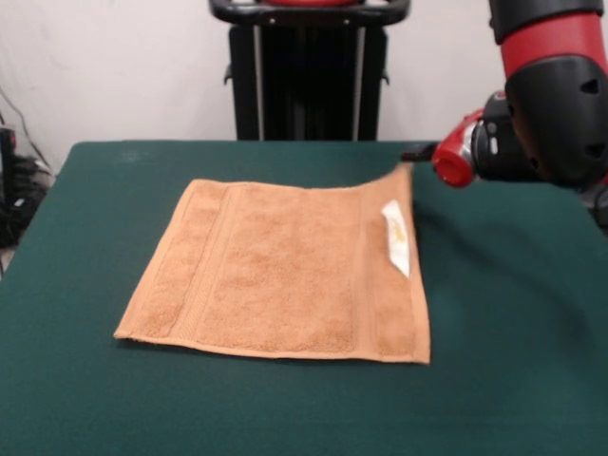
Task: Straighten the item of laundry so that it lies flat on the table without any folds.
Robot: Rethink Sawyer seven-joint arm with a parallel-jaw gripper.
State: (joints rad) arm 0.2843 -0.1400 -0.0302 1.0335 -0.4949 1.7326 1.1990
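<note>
Now the towel (285,271) lies nearly flat on the table (513,313), far corner lifted beside the gripper (418,152), which is shut.

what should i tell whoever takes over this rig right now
Gripper: its end is visible at the towel's far right corner; it is shut.
Towel: spread over the middle of the green table, nearly flat, white tag facing up near the right edge.
Done: the main body is unfolded and shows no folds.
Left: the far right corner is lifted off the table beside the arm; it likely needs laying down, then the arm drawn clear.
</note>
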